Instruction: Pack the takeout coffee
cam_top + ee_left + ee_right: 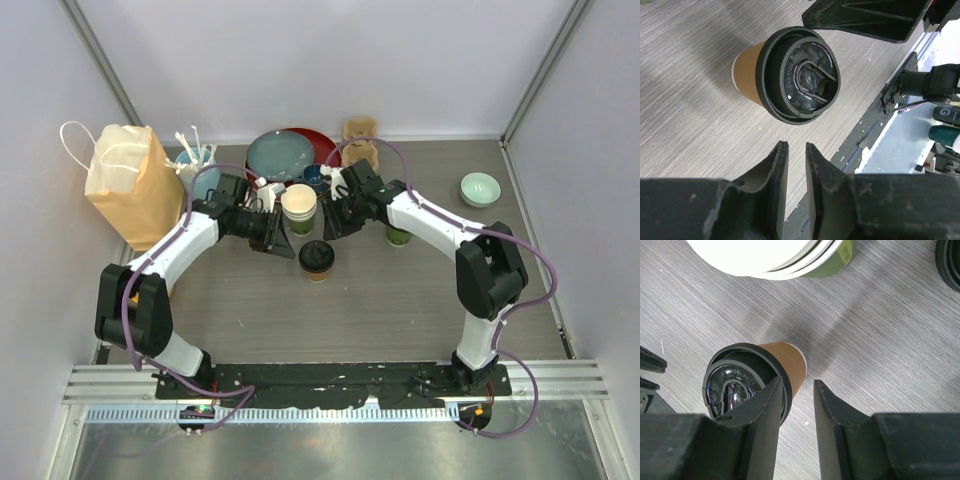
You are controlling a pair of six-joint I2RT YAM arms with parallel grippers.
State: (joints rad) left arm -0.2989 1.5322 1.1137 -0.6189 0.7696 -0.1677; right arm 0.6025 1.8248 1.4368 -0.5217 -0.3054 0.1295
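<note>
Now the brown cup [317, 259], black lid [799, 75] on, stands upright mid-way between the table [400, 310] edges; left gripper [796, 146] and right gripper [797, 382] hover beside it, fingers slightly apart, empty.

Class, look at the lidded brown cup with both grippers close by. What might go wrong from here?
1. The left gripper and right gripper both hang near the lidded brown cup, so the arms might clash or tip it.
2. The stack of nested cups stands right beside them, and a swinging arm might topple it.
</note>
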